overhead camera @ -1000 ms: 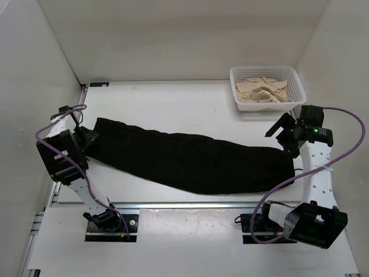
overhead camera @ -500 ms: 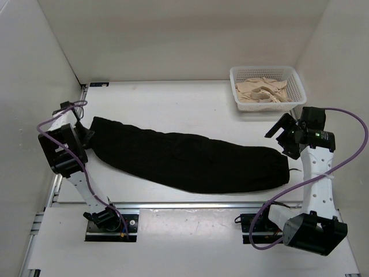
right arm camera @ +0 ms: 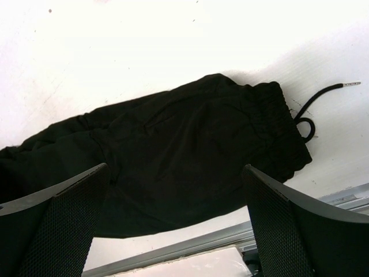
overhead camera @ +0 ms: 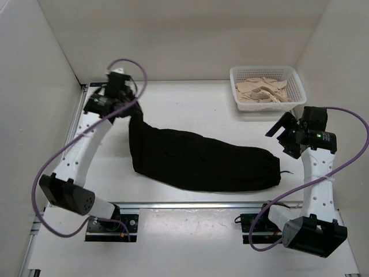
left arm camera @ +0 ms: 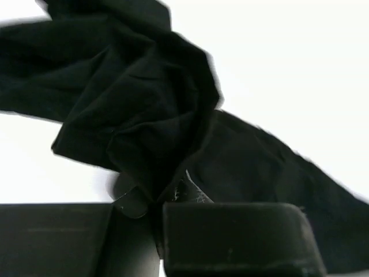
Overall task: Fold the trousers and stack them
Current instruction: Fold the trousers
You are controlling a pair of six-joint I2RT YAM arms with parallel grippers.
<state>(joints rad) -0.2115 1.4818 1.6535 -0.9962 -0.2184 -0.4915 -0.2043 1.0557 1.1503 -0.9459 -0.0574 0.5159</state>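
Black trousers [overhead camera: 202,161] lie mid-table [overhead camera: 190,104], running 10 to 4 o'clock; left gripper [overhead camera: 134,111] clamped on their bunched leg end at 10 o'clock, right gripper [overhead camera: 279,137] spread wide, holding nothing, above their waist end at 3 o'clock.

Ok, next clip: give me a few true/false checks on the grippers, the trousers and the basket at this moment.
1. The left gripper is shut on one end of the trousers. True.
2. The right gripper grips the waistband. False: it is open above the waistband and holds nothing.
3. The basket is empty. False: beige cloth lies in it.
4. A drawstring lies on the table beside the waistband. True.
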